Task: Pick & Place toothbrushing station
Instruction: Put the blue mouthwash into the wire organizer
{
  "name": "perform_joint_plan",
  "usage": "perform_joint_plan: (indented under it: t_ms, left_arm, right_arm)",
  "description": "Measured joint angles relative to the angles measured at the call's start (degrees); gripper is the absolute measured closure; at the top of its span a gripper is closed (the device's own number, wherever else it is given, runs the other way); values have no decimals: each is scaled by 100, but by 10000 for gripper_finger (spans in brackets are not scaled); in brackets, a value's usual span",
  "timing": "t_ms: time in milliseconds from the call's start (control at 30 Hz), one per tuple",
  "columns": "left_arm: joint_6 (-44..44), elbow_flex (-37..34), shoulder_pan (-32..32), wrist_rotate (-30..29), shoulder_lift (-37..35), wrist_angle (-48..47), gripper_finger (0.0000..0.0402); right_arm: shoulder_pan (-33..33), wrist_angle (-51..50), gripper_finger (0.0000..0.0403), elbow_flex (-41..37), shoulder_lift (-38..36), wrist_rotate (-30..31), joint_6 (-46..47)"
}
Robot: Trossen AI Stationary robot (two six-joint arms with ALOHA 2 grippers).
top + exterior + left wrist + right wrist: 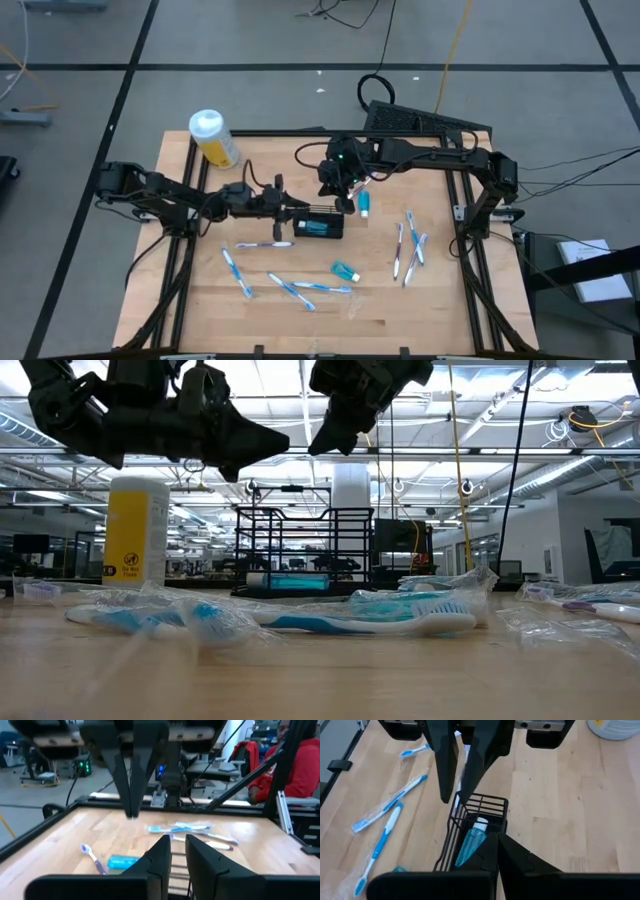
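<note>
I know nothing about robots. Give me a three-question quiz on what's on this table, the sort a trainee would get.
1. True or false: the black wire basket already holds a teal tube.
2. What stands at the table's far left corner? A) yellow bottle B) mug C) sponge
3. Fill in: the loose toothbrushes lie on the ____ tabletop.

Key: 1 true; 2 A; 3 wooden.

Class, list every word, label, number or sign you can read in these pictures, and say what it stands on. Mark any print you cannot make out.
Nothing can be read with certainty.
Yellow bottle: a round black mark with small print under it, too blurred to read.
Tube in the basket: no readable print.
Toothbrushes: no readable print.
</note>
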Motion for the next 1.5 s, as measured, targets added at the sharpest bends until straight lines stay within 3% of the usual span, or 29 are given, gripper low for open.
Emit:
perform_joint_plan:
  t_ms: [267,533,700,833,1033,1200,1267,1367,1500]
  left_arm:
    - [-60,0,9,-214,-47,-261,260]
    - [-60,-4,-40,-261,-942,-1633,204]
    - [-132,-4,-229,-338,-1438,-2350,199]
    - [-99,-4,-426,-920,-1587,-2875,199]
    - [-27,-5,-594,-1150,-1587,-2579,199]
    - [120,-4,-612,-1159,-1639,-2802,199]
    - [60,-4,-584,-1158,-1752,-3003,199]
    - [-86,-4,-565,-1158,-1808,-3260,199]
    - [-134,-4,-588,-1118,-1812,-3229,199]
  right_arm:
    - [266,-322,403,-194,-2,-15,21]
    - [659,-259,403,-526,-2,-11,92]
    - [827,-2,397,-628,-2,-5,66]
    - [925,-92,382,-647,-2,15,60]
    - [905,-773,372,-643,-170,120,95]
    - [914,-708,373,-656,-140,-426,-259]
    - [921,-380,373,-645,-153,-237,-521]
    - [972,-135,374,-640,-148,518,-595]
    - [986,-419,374,-640,-146,608,-497]
